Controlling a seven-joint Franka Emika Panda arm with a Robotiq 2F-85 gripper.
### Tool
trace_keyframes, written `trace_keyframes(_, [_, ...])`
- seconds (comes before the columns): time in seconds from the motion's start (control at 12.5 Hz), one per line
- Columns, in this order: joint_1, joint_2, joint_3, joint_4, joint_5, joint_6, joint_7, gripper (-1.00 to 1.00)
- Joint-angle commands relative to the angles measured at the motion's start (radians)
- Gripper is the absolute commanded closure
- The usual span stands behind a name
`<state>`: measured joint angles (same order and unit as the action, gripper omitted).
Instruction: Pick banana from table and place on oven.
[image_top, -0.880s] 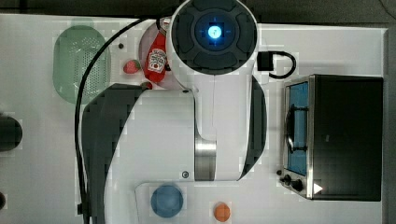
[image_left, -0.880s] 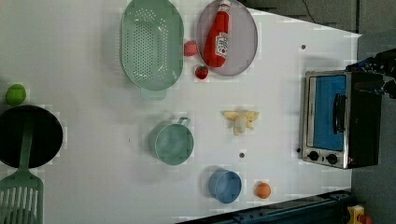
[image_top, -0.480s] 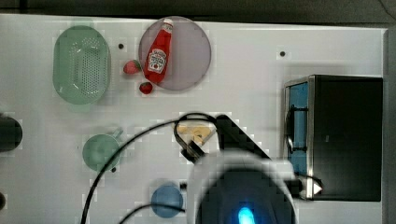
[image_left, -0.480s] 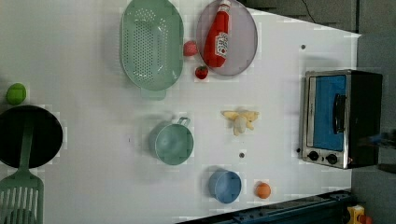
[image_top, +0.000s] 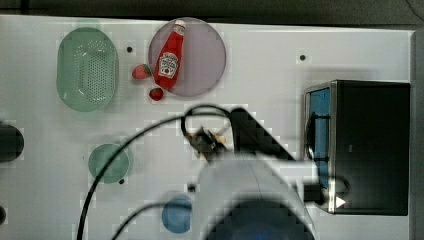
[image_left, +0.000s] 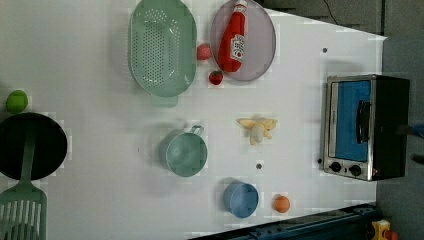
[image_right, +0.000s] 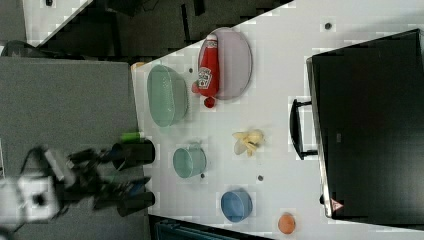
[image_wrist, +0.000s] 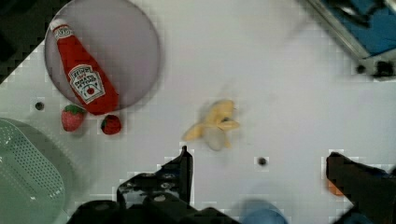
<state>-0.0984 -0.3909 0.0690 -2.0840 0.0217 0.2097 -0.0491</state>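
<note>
The gripper's two dark fingers stand wide apart with nothing between them, above the white table, and in the wrist view the peeled banana lies flat on the bare surface just beyond the gap between them. In the left view the banana sits between the green cup and the oven, apart from both. A ketchup bottle lies on a grey plate, beside a green colander.

White table, banana, oven, colander, cups
</note>
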Motion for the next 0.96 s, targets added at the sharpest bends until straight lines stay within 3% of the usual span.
trace_keyframes(0.08, [-0.004, 0.144, 0.016, -0.130, -0.007, 0.140, 0.035, -1.00])
trace_keyframes(0.64, [-0.002, 0.432, 0.018, -0.322, -0.007, 0.649, 0.035, -1.00])
trace_keyframes(0.96, [0.010, 0.565, 0.023, -0.362, -0.007, 0.791, 0.036, -1.00])
